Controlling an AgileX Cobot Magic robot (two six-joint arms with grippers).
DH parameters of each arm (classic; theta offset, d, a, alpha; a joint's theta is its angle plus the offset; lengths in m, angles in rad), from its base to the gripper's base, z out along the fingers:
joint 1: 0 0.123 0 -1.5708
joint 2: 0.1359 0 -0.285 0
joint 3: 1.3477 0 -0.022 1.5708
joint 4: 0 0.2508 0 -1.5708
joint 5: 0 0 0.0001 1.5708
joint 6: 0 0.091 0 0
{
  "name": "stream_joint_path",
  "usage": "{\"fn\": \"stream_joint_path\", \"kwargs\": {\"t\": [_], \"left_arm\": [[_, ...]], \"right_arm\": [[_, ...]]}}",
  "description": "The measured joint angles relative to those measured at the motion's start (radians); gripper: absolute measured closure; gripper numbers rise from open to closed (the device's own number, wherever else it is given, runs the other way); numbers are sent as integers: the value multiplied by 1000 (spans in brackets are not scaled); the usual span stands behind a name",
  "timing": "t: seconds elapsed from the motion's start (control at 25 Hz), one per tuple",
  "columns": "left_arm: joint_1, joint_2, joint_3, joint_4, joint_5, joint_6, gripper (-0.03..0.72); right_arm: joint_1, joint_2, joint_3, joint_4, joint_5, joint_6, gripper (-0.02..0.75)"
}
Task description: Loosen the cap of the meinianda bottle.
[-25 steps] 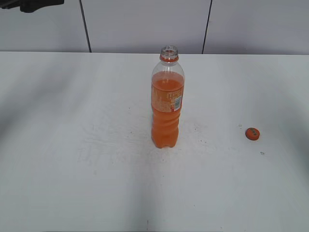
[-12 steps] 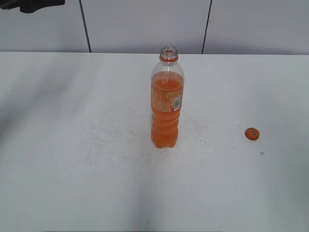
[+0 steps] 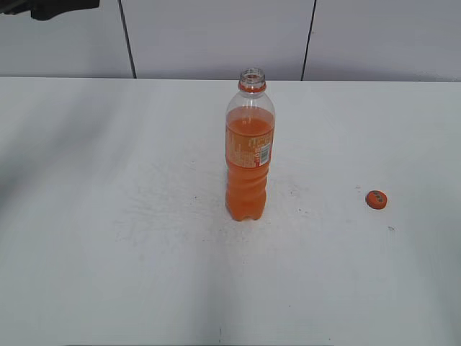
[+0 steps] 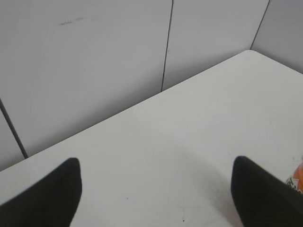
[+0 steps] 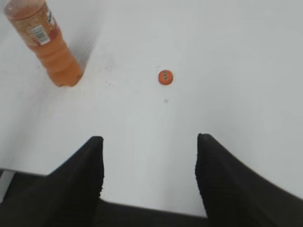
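The meinianda bottle [image 3: 249, 155] stands upright at the middle of the white table [image 3: 108, 216], its neck open with no cap on it. It also shows in the right wrist view [image 5: 47, 42]; a sliver of it shows at the right edge of the left wrist view [image 4: 298, 177]. The orange cap [image 3: 376, 199] lies flat on the table to the bottle's right, also in the right wrist view [image 5: 165, 77]. My left gripper [image 4: 156, 163] is open and empty, high at the far left. My right gripper [image 5: 149, 142] is open and empty, well short of the cap.
A grey panelled wall [image 3: 216, 36] runs behind the table's far edge. A dark part of the left arm [image 3: 50, 7] shows at the top left corner. The table's near edge shows in the right wrist view [image 5: 142, 205].
The bottle and cap hold their places. The dark arm part at the top left has shifted very slightly.
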Motion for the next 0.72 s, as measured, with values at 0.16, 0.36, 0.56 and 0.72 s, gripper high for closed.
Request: {"fn": "stream_joint_path", "kwargs": {"t": [0.16,0.36,0.56,0.72], "left_arm": [[0,0,0,0,0,0,102],[0,0,0,0,0,0,102],[0,-1,0,0,-3,0,102],[0,-1,0,0,-4,0,102]], "right_arm": [[0,-134,88,-89,-71,6,278],[0,-239,167,-118,-58,34,278],[0,-245,187,-124,-32,38,278],[0,-245,190,-124,-32,38,278]]}}
